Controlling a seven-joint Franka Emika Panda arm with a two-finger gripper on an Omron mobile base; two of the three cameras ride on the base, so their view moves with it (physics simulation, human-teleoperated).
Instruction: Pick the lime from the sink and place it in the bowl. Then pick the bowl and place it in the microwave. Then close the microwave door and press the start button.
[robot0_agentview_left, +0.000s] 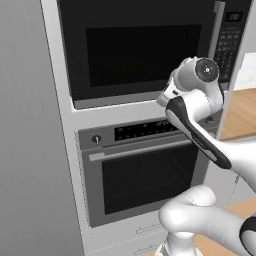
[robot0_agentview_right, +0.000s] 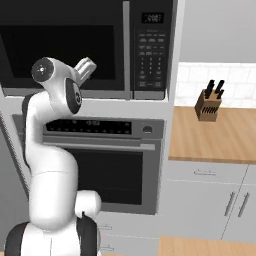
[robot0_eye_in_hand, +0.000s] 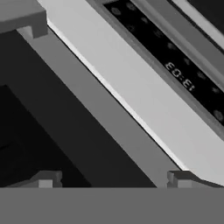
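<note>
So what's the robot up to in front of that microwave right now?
The white arm is raised in front of the microwave, whose door is shut. Its gripper is open and holds nothing, close to the lower edge of the door, above the oven. The keypad panel sits to the right, untouched.

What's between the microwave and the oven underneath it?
In the right base view, a plain pale cabinet strip separates the microwave from the oven; the gripper hovers just above it.

A tall pale grey cabinet column (robot0_agentview_right: 170, 60) is housing a black-and-silver oven (robot0_agentview_right: 110, 170). To the right, a wooden counter (robot0_agentview_right: 215, 140) is carrying a knife block (robot0_agentview_right: 208, 106) against white tiles (robot0_agentview_right: 235, 80).
</note>
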